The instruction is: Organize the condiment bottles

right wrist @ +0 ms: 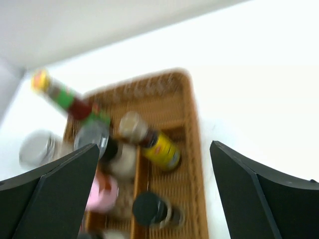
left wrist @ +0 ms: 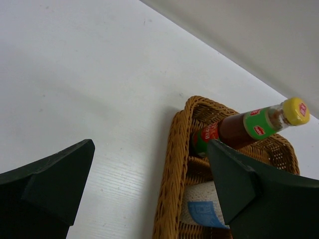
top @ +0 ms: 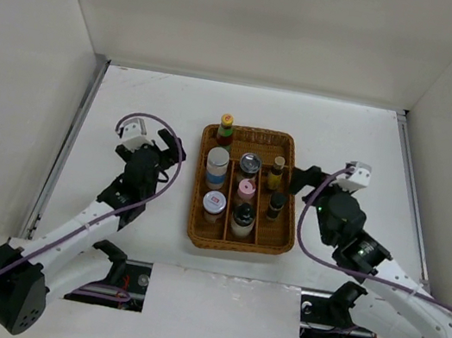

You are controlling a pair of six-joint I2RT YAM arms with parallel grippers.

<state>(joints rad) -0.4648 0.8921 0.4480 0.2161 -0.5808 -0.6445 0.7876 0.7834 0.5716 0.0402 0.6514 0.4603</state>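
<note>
Wicker basket, 3 cols, holds approx. 8 bottles incl. yellow-capped red sauce bottle; L gripper & R gripper both spread, empty.

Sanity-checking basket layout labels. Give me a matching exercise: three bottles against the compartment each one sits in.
Things:
1. yellow-capped sauce bottle
2. pink-lidded jar
3. yellow-labelled bottle

Places in the basket:
A. middle compartment
B. right compartment
C. left compartment, far end

Pairs: 1-C, 2-A, 3-B
</note>
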